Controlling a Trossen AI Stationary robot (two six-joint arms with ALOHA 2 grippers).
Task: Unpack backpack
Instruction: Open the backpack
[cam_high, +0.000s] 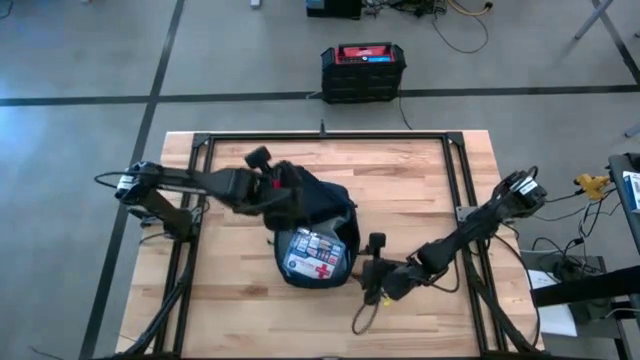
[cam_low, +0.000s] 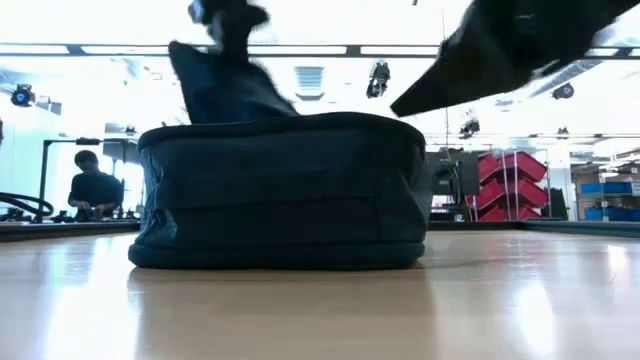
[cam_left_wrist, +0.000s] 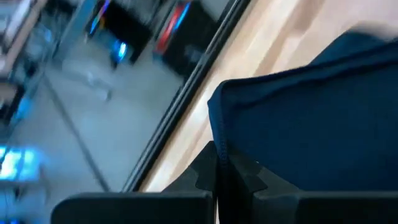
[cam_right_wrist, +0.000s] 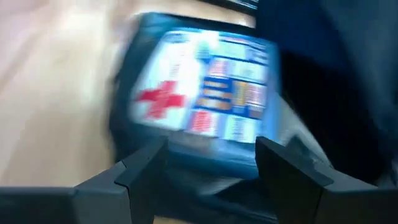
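- Backpack lies mid-table, open, a red-cross kit showing inside; a black box sits on the floor beyond.
- Low: its flap is lifted; a person is behind.
- Left gripper is clamped on fabric.
- Right gripper has fingers apart before the kit.

Navy backpack lies on the wooden table
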